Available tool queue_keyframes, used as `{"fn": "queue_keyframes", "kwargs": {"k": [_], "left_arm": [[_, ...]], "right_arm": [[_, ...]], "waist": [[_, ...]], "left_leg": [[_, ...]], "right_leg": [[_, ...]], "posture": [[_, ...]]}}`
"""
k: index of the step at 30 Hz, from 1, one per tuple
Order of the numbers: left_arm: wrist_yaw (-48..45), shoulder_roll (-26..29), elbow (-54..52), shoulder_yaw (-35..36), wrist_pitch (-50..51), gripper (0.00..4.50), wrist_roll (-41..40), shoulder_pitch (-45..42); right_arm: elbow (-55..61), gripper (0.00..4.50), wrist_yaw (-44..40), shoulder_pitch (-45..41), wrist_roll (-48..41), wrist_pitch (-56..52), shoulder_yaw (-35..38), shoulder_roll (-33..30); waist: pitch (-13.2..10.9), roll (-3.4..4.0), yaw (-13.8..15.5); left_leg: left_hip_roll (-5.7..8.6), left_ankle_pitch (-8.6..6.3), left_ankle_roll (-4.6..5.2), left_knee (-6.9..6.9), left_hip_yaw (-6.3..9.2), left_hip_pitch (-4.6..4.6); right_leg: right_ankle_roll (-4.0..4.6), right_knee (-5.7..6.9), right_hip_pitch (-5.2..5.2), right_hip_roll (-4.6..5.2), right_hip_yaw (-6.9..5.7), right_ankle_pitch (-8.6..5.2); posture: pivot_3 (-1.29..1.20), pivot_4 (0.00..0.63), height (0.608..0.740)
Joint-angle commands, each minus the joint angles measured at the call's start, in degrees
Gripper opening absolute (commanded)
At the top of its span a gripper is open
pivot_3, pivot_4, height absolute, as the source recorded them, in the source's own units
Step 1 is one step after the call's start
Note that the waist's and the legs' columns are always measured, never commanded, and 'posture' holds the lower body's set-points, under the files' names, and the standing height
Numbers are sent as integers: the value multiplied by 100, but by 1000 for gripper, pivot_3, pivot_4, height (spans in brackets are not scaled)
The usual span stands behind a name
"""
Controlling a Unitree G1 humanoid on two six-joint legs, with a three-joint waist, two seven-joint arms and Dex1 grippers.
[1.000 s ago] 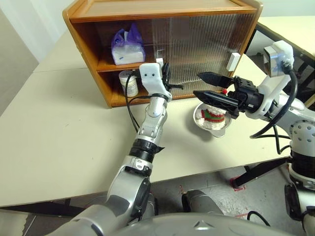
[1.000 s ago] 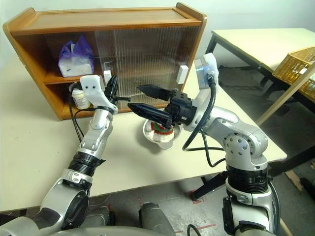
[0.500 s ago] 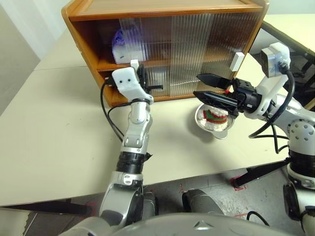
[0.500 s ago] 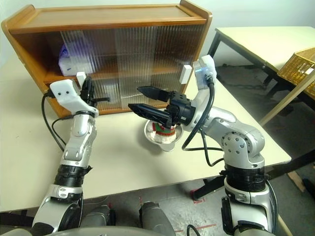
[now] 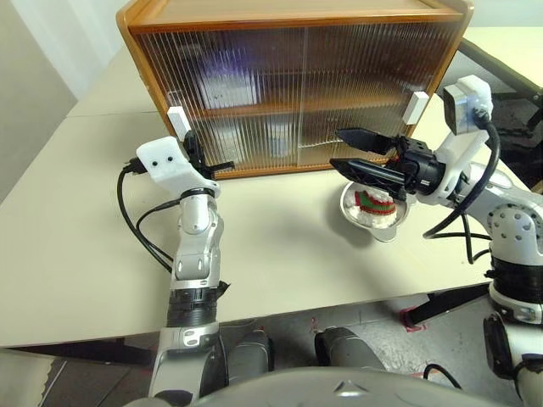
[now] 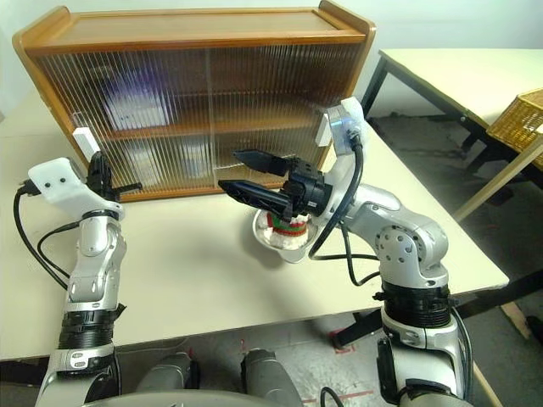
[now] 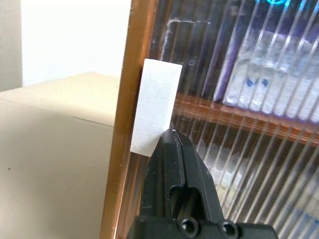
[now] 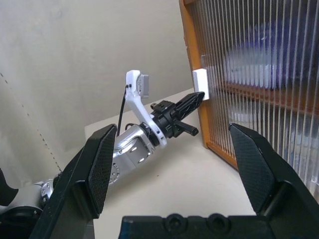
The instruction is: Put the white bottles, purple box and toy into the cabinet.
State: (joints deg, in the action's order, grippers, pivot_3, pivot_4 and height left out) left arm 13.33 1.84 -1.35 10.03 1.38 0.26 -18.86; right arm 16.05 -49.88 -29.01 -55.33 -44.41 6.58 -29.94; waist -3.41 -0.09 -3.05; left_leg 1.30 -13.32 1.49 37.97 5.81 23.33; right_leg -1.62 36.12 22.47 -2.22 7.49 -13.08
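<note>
Currently the cabinet at the far side of the bench has both ribbed sliding doors drawn across its front. Purple box shows as a blur behind the left door on the upper shelf; a pale shape on the lower shelf is probably a white bottle, count not readable. Left gripper, fingers closed, tip touching the left door's white handle. Right gripper, fingers wide open and empty, hovers above the metal bowl. Toy lies in that bowl, outside the cabinet. Judgement: box stowed, toy left to place, so a door must reopen.
</note>
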Motion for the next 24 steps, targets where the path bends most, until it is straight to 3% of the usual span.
{"fn": "queue_keyframes", "kwargs": {"k": [1,5,8,13,19,24], "left_arm": [[70,5,-114,110,78,24,-20,63],[-450,-16,-156,-90,-38,24,-330,57],[-1473,7,-355,-463,-83,641,-919,120],[-2967,424,-588,-680,-35,2328,-1743,193],[-4689,1288,-624,-245,423,4456,-3261,152],[-5897,1996,-570,136,653,4486,-4065,243]], "right_arm": [[-45,4500,-66,-93,77,55,-63,9],[-71,4500,-82,-110,87,83,-80,8],[-78,4500,-78,-117,97,96,-86,17],[-87,4500,-63,-94,113,112,-79,8],[-65,4500,7,-32,184,171,39,-48],[-149,4500,181,76,451,408,118,-69]], "waist": [[0,0,1],[0,0,20],[1,-1,74],[1,-2,132],[4,2,124],[10,6,88]], "left_leg": [[-2,0,0,0,2,0],[-10,0,-2,-1,7,-1],[-9,0,-2,-1,8,-1],[2,-2,-4,4,7,2],[-29,-5,-11,3,15,1],[-53,-6,-13,-1,15,5]], "right_leg": [[2,0,0,-2,-1,-1],[26,6,1,-8,-4,4],[58,8,0,-8,-14,20],[64,8,-2,0,-13,23],[79,12,4,-2,-13,29],[94,15,11,-7,-25,30]], "posture": [[-51,64,740],[-51,64,740],[-54,57,740],[-59,59,740],[-87,56,740],[-123,41,740]]}}
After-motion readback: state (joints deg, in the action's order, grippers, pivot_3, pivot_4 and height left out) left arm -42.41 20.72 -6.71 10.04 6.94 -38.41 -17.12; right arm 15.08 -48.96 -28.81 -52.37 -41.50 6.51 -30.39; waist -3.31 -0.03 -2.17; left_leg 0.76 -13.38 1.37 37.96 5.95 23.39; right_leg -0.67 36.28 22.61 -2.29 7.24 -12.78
